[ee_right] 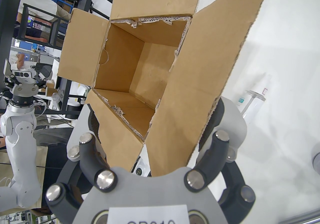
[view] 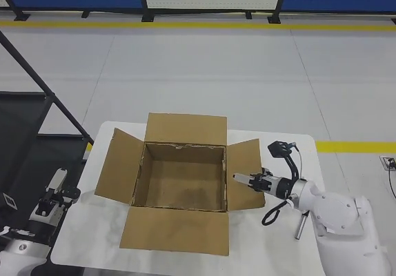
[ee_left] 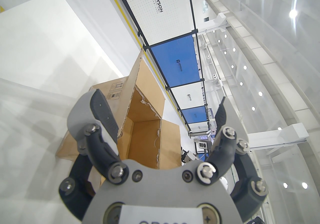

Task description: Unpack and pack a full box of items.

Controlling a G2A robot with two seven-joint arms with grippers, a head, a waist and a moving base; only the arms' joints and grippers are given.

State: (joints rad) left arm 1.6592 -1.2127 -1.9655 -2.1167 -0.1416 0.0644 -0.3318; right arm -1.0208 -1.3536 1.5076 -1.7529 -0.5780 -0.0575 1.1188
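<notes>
An open cardboard box stands in the middle of the white table, all its flaps spread outward and its inside bare. My right gripper is at the box's right flap. In the right wrist view this gripper is open, with the flap passing between its widely spread fingers. My left gripper sits beyond the table's left edge, apart from the box. It is open and holds nothing, with the box ahead of it.
A clear tube with a white cap lies on the table beside the right flap. A slim grey stick-like item lies near the table's right front. A black metal frame stands to the left of the table.
</notes>
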